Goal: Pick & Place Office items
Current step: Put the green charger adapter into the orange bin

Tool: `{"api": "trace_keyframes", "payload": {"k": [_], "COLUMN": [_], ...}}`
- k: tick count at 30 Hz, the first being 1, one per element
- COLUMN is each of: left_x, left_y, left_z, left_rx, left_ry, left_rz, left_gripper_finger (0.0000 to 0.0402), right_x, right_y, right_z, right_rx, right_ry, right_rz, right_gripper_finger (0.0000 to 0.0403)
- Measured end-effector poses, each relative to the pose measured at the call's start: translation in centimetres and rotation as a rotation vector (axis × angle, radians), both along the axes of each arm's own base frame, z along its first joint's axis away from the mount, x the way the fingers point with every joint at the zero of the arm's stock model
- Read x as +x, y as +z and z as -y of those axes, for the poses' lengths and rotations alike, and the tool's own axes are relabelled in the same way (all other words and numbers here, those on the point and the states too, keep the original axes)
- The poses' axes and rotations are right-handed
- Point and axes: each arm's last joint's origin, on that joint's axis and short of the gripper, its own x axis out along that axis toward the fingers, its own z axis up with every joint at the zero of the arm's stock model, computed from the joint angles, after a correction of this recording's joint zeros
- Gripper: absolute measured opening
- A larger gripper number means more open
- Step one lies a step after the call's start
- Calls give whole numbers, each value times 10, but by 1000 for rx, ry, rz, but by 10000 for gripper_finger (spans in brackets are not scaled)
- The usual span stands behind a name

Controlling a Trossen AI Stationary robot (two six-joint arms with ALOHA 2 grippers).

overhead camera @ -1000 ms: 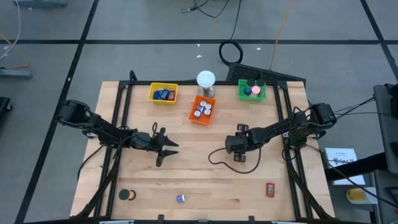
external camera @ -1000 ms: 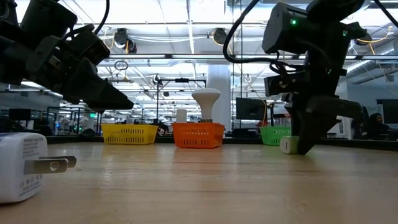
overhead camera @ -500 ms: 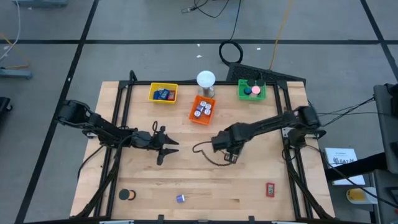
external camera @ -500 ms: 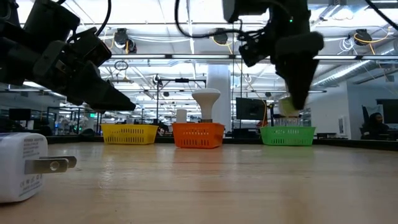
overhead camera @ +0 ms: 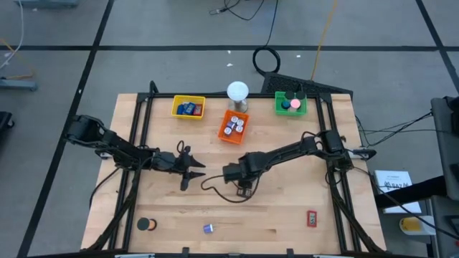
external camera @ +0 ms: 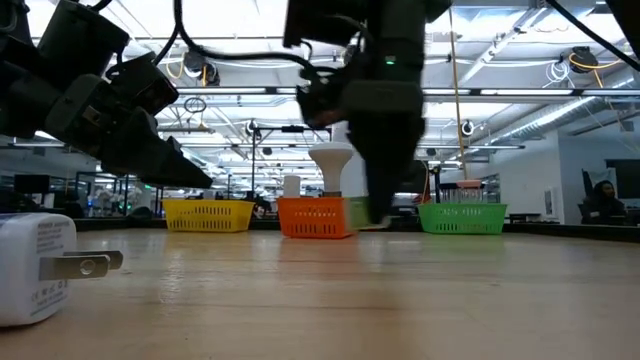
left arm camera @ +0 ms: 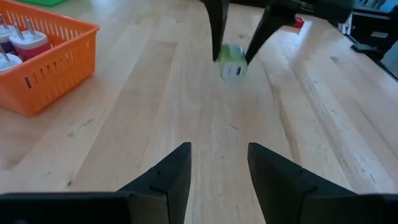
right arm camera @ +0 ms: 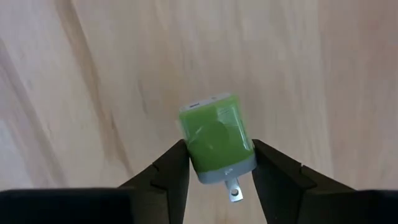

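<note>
A small green charger block with a white end [right arm camera: 217, 140] sits between the fingers of my right gripper [right arm camera: 217, 163], which is shut on it over the middle of the table [overhead camera: 242, 188]. The left wrist view shows the block [left arm camera: 232, 62] hanging under those fingers, above the wood. My left gripper [overhead camera: 188, 170] hovers open left of centre [left arm camera: 217, 152], pointing at the block and touching nothing. A white charger [external camera: 40, 265], a black roll [overhead camera: 147, 224] and a red piece [overhead camera: 311, 218] lie near the table's near edge. My right gripper pinches the green charger block by its two opposite side faces [right arm camera: 189, 146], one finger on each. The fingers [left arm camera: 217, 31] come from above, pointing down. The block hangs clear of the table, its white end and metal prong [right arm camera: 233, 190] turned toward the wrist.
A yellow tray [overhead camera: 188, 107], an orange tray holding white chargers [overhead camera: 233, 125] and a green tray [overhead camera: 290, 104] stand along the far side, with a white globe lamp [overhead camera: 237, 92] between them. A black cable loop [overhead camera: 215, 188] trails by the right arm. Bare wood lies between the grippers.
My right gripper has lifted the green charger block off the table right of centre and carried it toward the table's left and slightly nearer, the arm stretching out across the middle. The block is now clear of the wood. My left arm has kept still.
</note>
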Motion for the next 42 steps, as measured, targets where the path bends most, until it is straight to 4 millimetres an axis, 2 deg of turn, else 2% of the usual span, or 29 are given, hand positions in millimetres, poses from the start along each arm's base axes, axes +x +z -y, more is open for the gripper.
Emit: {"api": "trace_keyframes", "payload": {"k": [5,11,18,25,30,35,42], "left_x": [0,2,27,51,56,59,59], "left_y": [0,1,6,-4,-12,-14,-17], "left_z": [0,1,18,29,31,34,34], "left_rx": [-7,-14,7,17,13,9,0], "left_ry": [2,3,-33,-28,-49,-60,-47], "left_rz": [0,2,-31,-31,-29,12,2], "left_gripper_finger": [161,161,165,229,262,251,201], "right_x": [14,17,21,25,28,30,33], "right_y": [-3,-16,-19,-17,-15,-14,-11], "right_z": [-1,4,7,2,-1,-1,-2], "right_rx": [21,24,37,44,49,52,59], "right_ry": [38,47,22,41,53,51,51], "right_rz": [170,235,302,361,392,419,462], "right_gripper_finger": [138,142,141,140,143,141,141]}}
